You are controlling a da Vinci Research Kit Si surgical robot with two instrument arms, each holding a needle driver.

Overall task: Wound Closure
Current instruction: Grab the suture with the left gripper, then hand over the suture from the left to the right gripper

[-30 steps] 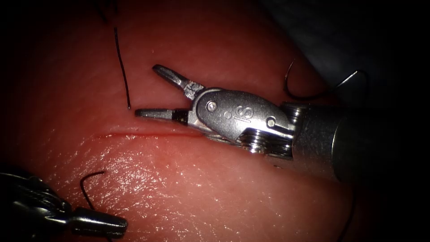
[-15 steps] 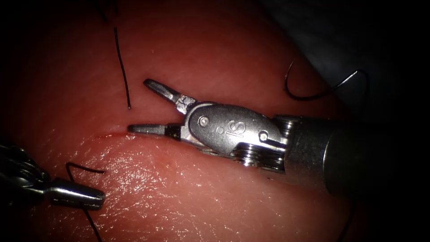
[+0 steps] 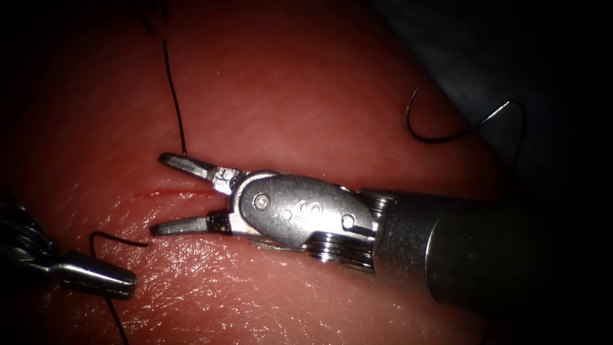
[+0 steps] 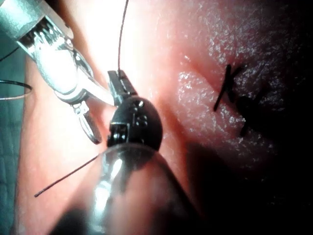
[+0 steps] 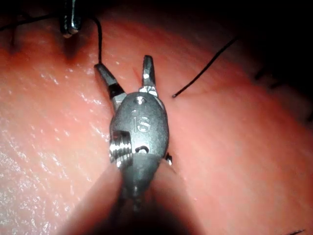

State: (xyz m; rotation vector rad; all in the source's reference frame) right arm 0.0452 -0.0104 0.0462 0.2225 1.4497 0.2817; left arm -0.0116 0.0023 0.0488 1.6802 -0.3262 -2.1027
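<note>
The tissue (image 3: 306, 96) has a thin cut (image 3: 169, 191) running sideways. My right tool (image 3: 156, 193) reaches in from the right with its jaws open and holding nothing. One jaw lies above the cut's left end and the other below it; the right wrist view shows the same spread. At the lower left, my left tool (image 3: 128, 284) is shut on the dark thread (image 3: 118, 241), which curls above its tip and trails down. In the left wrist view, my left tool (image 4: 120, 82) grips the thread (image 4: 121, 34). I cannot make out the needle for certain.
A free thread end (image 3: 175, 102) stands on the tissue above the cut and stops just above the right tool's upper jaw. A thin curved strand (image 3: 440, 137) lies at the tissue's right edge, partly over dark cloth (image 3: 498, 51); it may be thread or the needle.
My right tool has moved left and down, its open jaws now straddling the cut's left end. My left tool has drawn back to the left with the thread.
</note>
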